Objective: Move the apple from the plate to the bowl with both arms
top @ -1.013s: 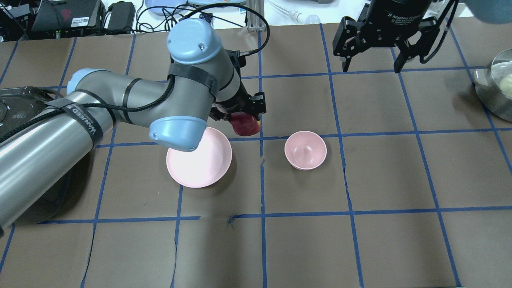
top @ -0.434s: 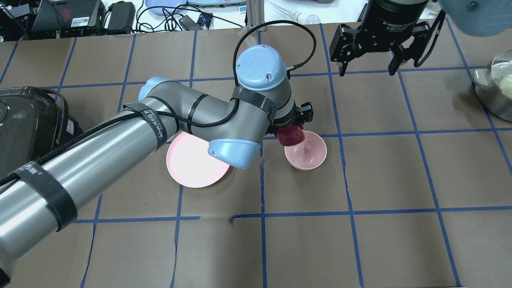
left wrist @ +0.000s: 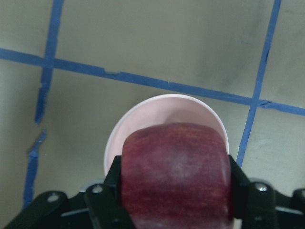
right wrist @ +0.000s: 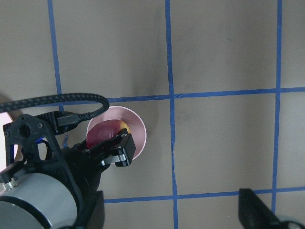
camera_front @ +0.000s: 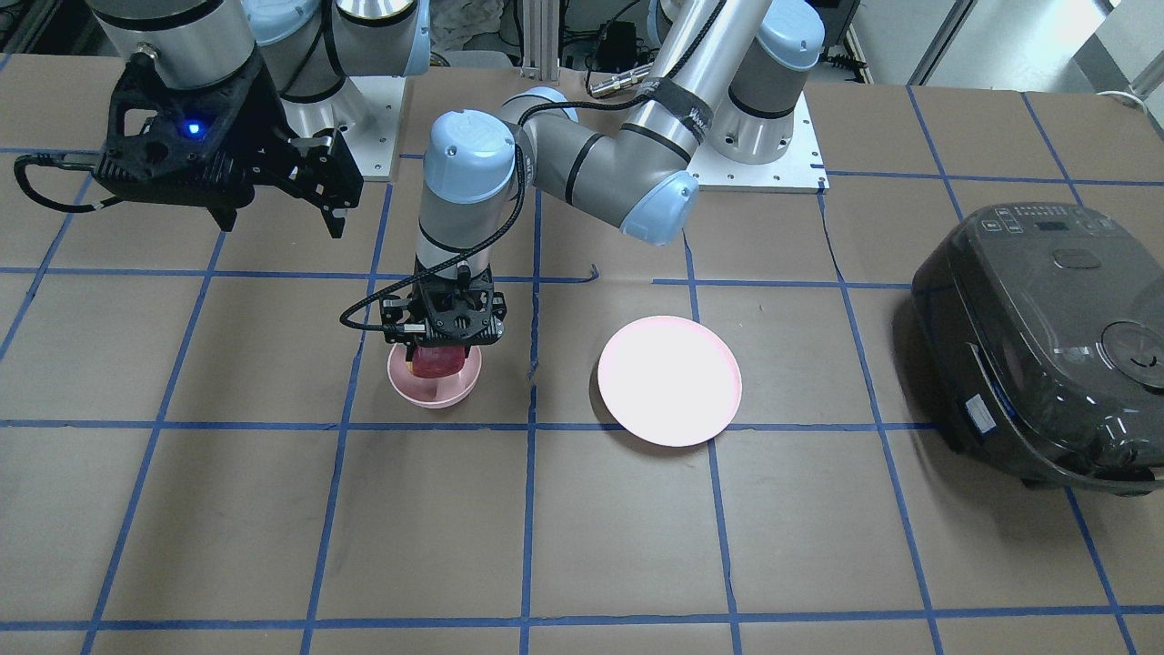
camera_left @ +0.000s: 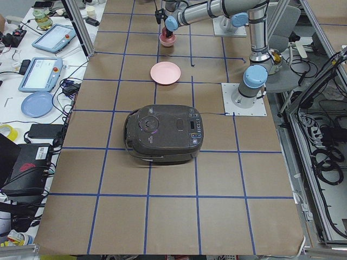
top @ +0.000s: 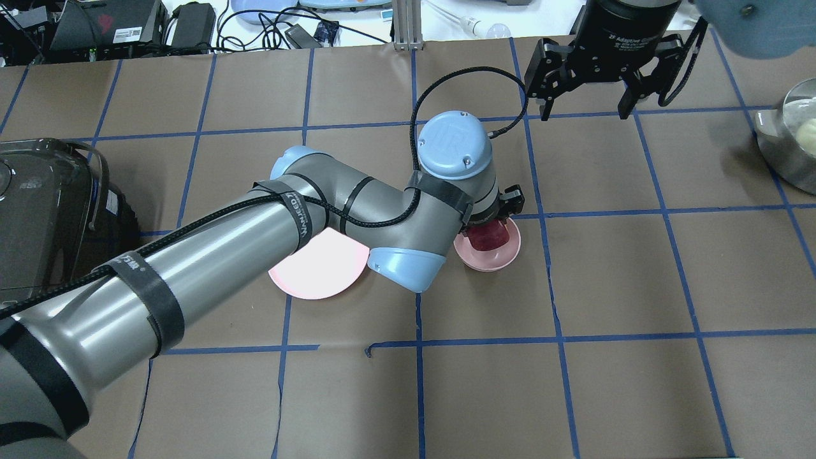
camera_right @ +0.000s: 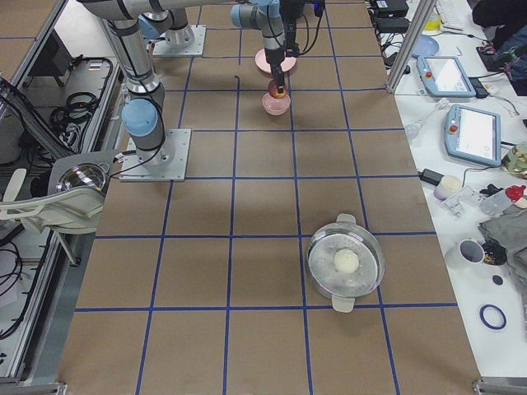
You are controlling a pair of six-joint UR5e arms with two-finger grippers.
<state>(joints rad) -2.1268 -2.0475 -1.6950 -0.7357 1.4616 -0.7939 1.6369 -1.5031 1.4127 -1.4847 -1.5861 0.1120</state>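
— Brown paper table (top: pixel 612 395) with a blue tape grid, and a black rice cooker (camera_front: pixel 1046 337) at one end.
— Left gripper (camera_front: pixel 444 344) pinches the dark red apple (camera_front: pixel 436 364), now over the middle of the small deep pink bowl (camera_front: pixel 436 398); a moment before, it was at the rim. Right gripper (top: pixel 586 111) is spread wide, well apart from the bowl.

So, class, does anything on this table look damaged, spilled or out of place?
Only the blue tape: one line is broken and curls up near the plate. Nothing spilled; the left gripper holds the apple at the bowl.
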